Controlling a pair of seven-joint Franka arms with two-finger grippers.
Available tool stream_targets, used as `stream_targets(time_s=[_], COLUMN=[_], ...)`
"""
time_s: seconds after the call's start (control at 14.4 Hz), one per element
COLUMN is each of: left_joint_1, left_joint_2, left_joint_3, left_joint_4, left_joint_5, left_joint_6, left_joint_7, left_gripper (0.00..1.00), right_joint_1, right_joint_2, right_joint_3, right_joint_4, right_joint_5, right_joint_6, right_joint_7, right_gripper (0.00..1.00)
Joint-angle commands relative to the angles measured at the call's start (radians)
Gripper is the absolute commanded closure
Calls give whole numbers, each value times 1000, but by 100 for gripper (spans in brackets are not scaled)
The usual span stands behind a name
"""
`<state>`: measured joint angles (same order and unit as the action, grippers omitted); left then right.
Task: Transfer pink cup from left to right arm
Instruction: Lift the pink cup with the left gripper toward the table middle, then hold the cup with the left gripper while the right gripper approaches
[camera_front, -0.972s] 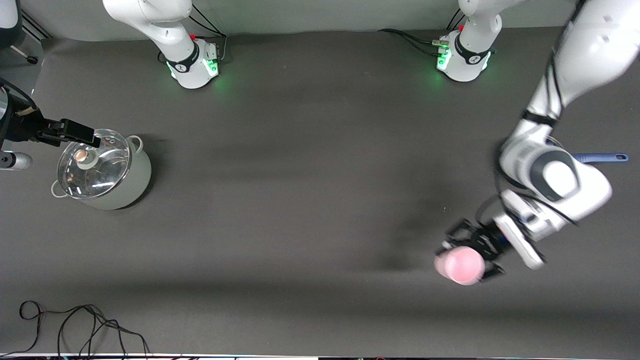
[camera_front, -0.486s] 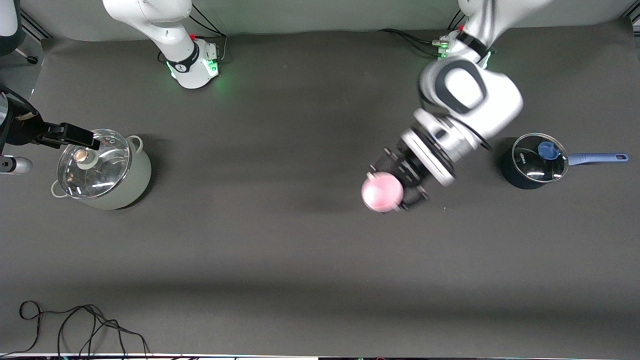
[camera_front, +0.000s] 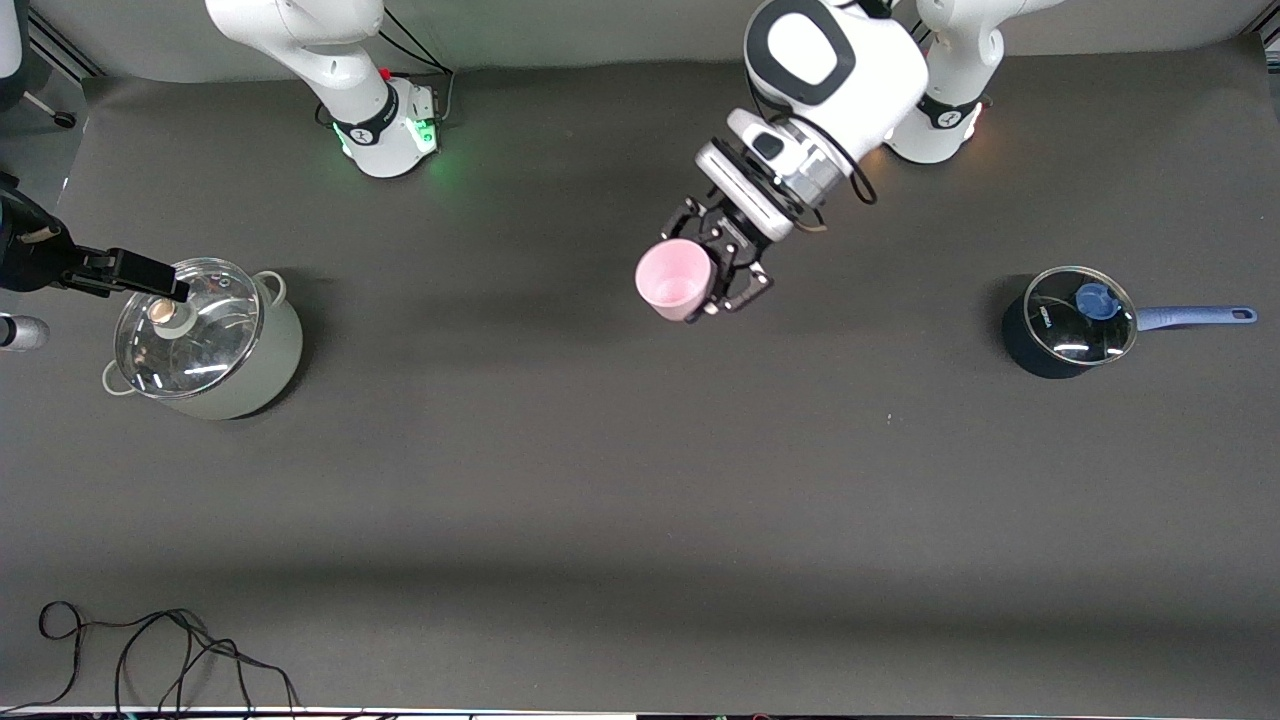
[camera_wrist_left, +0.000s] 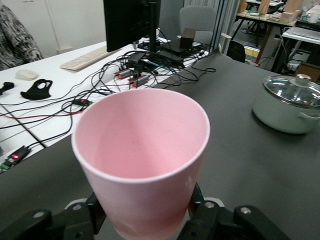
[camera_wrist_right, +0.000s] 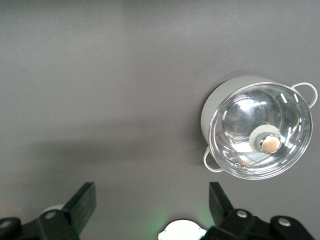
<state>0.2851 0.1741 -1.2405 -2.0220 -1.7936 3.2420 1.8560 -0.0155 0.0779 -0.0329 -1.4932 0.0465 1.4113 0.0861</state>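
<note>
My left gripper (camera_front: 712, 268) is shut on the pink cup (camera_front: 674, 279) and holds it in the air over the middle of the table, between the two arm bases. The cup lies tilted, its open mouth turned toward the right arm's end of the table. In the left wrist view the cup (camera_wrist_left: 142, 160) fills the frame, with black fingers (camera_wrist_left: 200, 212) pressed on both sides of its lower part. My right gripper (camera_front: 176, 286) is open and empty, over the edge of the lidded pot; its fingers (camera_wrist_right: 82, 200) stand wide apart in the right wrist view.
A pale green pot with a glass lid (camera_front: 205, 335) stands at the right arm's end; it also shows in the wrist views (camera_wrist_right: 260, 130) (camera_wrist_left: 290, 102). A dark saucepan with a blue handle (camera_front: 1070, 320) stands at the left arm's end. Loose cable (camera_front: 160, 650) lies near the front camera.
My left arm has swung the pink cup from the left arm's end near the front camera to over the table's middle. The right gripper has hardly moved.
</note>
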Motion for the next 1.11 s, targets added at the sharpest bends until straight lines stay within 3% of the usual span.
stream_targets(time_s=[0.0,0.07,0.35,0.56,1.04], left_joint_1=[8,-1,-6,-6,-3], left_joint_2=[-36,-36,-36,-35,-25], left_joint_3=[-33,-33,-33,-31,-30], left_joint_4=[-7,-7,5,8,16], left_joint_5=[-15,-15,-17,-15,-15], left_joint_6=[15,15,15,15,15], left_joint_7=[-46,-49,-57,-57,-57], left_gripper=[77,77,77,77,77], right_joint_1=[14,19,19,69,340], right_joint_2=[17,17,7,14,85], right_joint_3=[-2,5,7,33,34], right_joint_4=[22,25,45,112,233], right_joint_5=[3,7,232,250,248], right_joint_6=[-12,-12,-14,-14,-3], right_joint_7=[24,70,384,596,1235], right_gripper=[3,3,0,0,0])
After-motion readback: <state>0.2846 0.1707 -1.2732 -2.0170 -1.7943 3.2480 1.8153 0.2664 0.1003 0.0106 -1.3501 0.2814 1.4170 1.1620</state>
